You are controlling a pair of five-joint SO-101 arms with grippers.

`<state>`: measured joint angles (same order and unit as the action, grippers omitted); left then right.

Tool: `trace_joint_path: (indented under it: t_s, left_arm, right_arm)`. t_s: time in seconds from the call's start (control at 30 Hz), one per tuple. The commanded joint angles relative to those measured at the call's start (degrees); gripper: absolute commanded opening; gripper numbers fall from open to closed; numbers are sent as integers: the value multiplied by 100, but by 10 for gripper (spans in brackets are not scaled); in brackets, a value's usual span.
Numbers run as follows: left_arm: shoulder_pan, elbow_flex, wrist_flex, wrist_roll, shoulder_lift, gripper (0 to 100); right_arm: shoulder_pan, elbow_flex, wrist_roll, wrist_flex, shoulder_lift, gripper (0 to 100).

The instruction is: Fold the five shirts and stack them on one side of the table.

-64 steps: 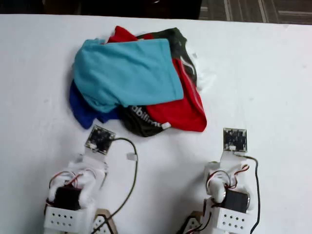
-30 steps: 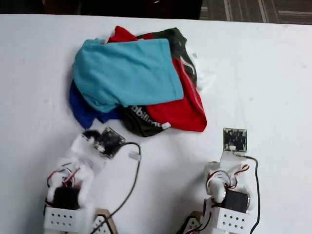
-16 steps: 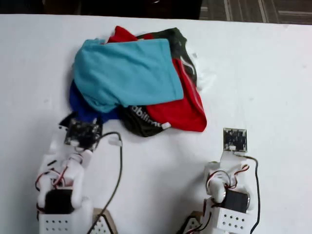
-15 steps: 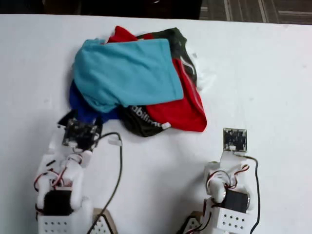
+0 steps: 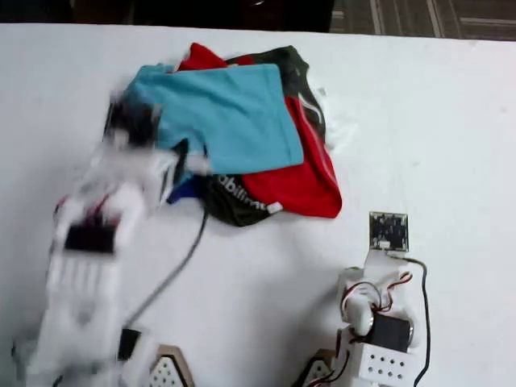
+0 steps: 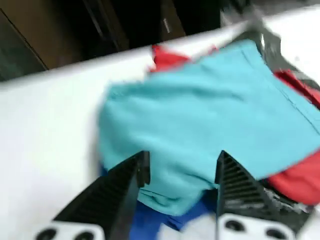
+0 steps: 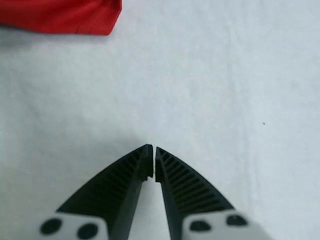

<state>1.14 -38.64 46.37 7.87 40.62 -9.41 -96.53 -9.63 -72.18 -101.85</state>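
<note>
My left hand [image 6: 183, 161] just swung out to the pile [image 5: 298, 181], 9 o'clock edge, wide open over the teal shirt [image 5: 230, 113]; first grab pending, right hand [image 7: 153, 151] parked, pinched narrow.

One table [image 5: 451, 121] carries five countable shirts: one teal shirt [image 5: 234, 121], one red shirt [image 5: 298, 181], one dark shirt [image 5: 230, 203], one blue shirt [image 6: 142, 225], one white shirt. Two hands: left hand [image 6: 182, 157], right hand [image 7: 152, 149].

White table [image 5: 451, 121], dark floor behind [image 5: 403, 14]
</note>
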Motion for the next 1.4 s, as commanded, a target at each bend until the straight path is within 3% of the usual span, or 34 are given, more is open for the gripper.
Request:
trace_joint_path:
  t_s: [0.0, 0.23, 0.7, 0.8, 0.93, 1.1, 1.37]
  left_arm:
    - [-237, 2018, 976, -615, -2251, 303]
    - [-369, 4330, 2163, -905, -4580, 346]
    - [-440, 6545, 2031, -897, -8044, 342]
    - [-404, 6826, 2110, -809, -8554, 275]
    - [-316, 7336, 2629, -316, -8703, 15]
    - [229, 7705, 3138, -360, -8642, 29]
    - [1925, 9481, 4800, -334, -8633, 25]
  right_arm:
    - [22, -44, 35, -48, -84, 18]
    - [22, -44, 35, -48, -84, 18]
    - [22, -44, 35, -48, -84, 18]
    - [22, -44, 35, -48, -84, 18]
    - [22, -44, 35, -48, -84, 18]
    - [22, -44, 35, -48, -84, 18]
    - [22, -44, 35, -48, -84, 18]
